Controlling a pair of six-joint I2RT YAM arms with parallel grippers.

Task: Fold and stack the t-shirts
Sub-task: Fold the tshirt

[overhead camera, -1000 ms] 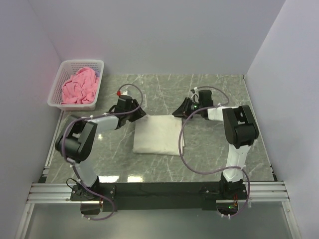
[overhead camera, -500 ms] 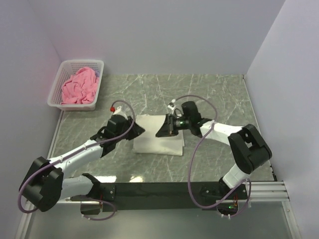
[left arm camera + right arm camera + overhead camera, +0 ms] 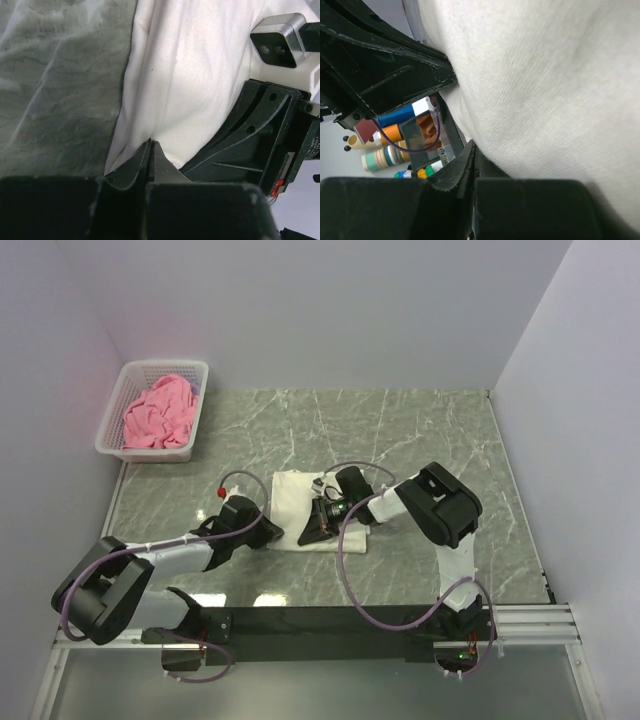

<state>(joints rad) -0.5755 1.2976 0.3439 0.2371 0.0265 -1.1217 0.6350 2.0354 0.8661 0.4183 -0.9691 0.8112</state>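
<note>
While clamping shut, left end effector (image 3: 150, 146) and right end effector (image 3: 472, 150) are pinching the lower edge of the cream-white t-shirt (image 3: 300, 500) | it is lying folded mid-frame on the bench (image 3: 420, 430) | soft, light, limp, so likely needing corner holds | pink t-shirt (image 3: 158, 412) is sitting in the basket (image 3: 128, 382), upper left

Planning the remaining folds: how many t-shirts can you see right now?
2. The cream-white t-shirt lies folded near the middle of the table; the pink t-shirt sits bunched in the basket at the far left. More may be hidden beneath it.
</note>
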